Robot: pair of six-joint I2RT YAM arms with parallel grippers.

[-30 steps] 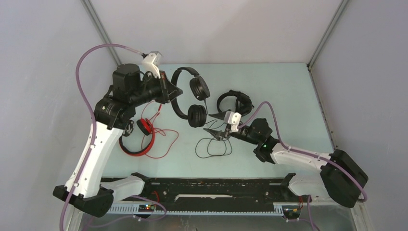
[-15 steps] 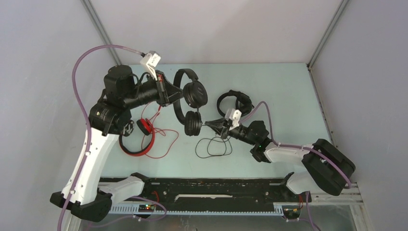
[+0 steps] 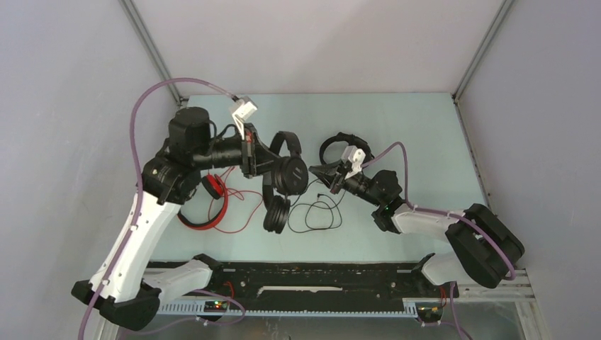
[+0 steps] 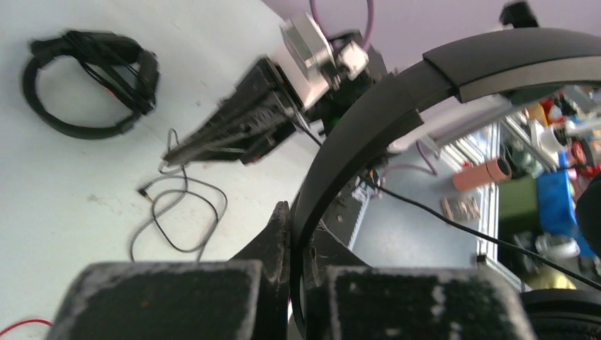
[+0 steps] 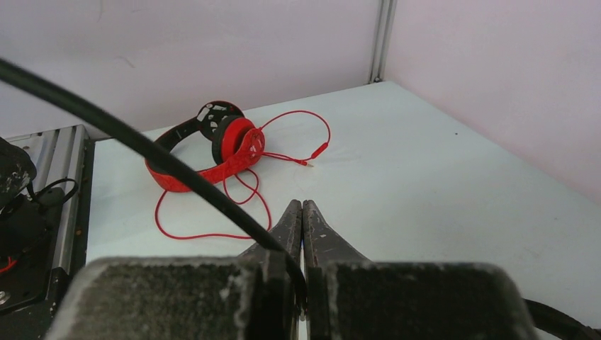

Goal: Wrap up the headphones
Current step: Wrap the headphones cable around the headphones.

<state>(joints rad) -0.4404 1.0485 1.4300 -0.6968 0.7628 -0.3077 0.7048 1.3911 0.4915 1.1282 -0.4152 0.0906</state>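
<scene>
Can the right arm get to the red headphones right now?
Probably not: the right gripper is shut on the black cable, and the left arm with the black headphones hangs between it and the red headphones.

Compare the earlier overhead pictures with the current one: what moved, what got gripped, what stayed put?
The left end effector, gripping the slim black headphones by the band, carried them rightward and nearer. The right end effector shifted farther back and closed on the black cable. The red headphones and bulky black headset stayed put.

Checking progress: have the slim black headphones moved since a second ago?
Yes. The slim headphones shifted toward the near edge, now level with the red headphones.
</scene>
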